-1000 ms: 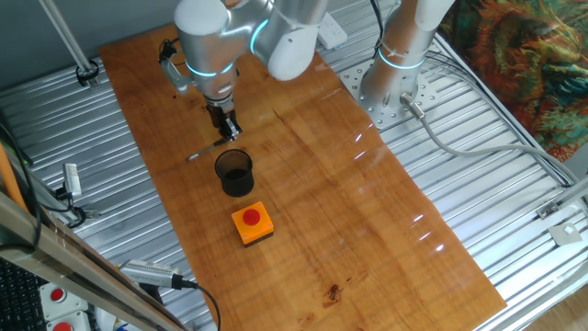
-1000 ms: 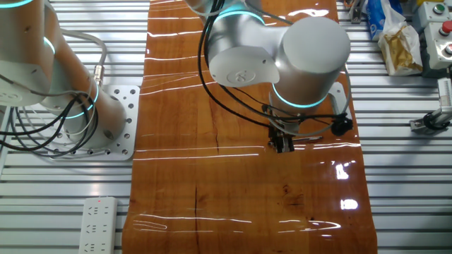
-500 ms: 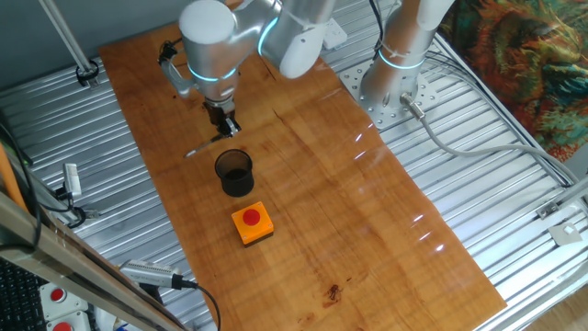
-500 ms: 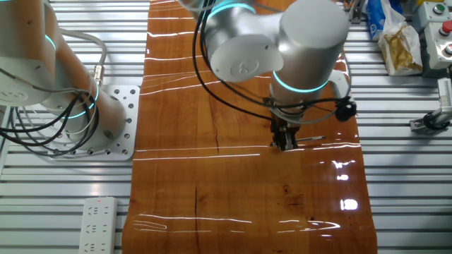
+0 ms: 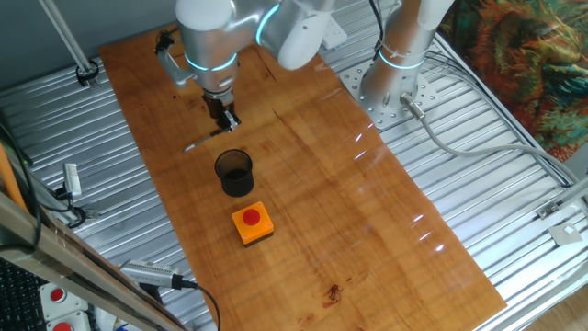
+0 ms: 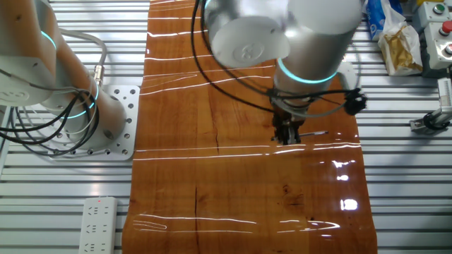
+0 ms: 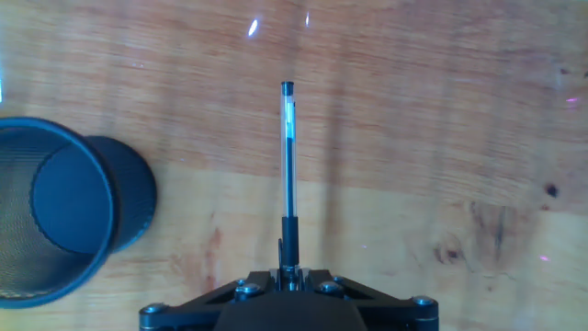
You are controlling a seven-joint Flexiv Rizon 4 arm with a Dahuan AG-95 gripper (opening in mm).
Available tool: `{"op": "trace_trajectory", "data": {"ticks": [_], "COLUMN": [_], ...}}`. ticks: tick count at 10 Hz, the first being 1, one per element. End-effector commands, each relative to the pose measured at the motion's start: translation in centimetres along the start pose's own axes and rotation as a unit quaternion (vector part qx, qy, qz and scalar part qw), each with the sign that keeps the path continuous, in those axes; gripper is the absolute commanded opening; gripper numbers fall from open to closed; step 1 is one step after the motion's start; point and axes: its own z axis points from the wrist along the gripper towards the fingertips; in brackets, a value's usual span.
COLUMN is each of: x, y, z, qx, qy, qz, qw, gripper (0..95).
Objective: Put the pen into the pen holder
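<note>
The tool (image 5: 224, 118) grips the pen (image 7: 288, 175) by one end above the wooden desk (image 5: 312, 175). The black mesh pen holder (image 7: 64, 210) stands at nine o'clock. No writing is legible.

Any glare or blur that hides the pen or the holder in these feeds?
Hand view: pen sharp, only small glints at the top edge; pen holder cut off at the left. Other fixed view: bright streaks of glare on the table, holder not visible. One fixed view: pen thin but visible.
</note>
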Motion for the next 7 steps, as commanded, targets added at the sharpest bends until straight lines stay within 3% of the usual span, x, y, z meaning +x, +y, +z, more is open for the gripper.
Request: {"op": "trace_trajectory", "data": {"ticks": [1,4,7], "x": [-0.6,-1.5,-1.8], "y": [-0.1,2.0,4.6], "z": [-1.4,-4.2,-6.1], "qx": [0.0,-0.006,-0.013], "qy": [0.008,0.029,0.049], "qz": [0.005,0.017,0.022], "qw": [1.0,0.9994,0.9985], "gripper": [0.0,0.0,0.0]}}
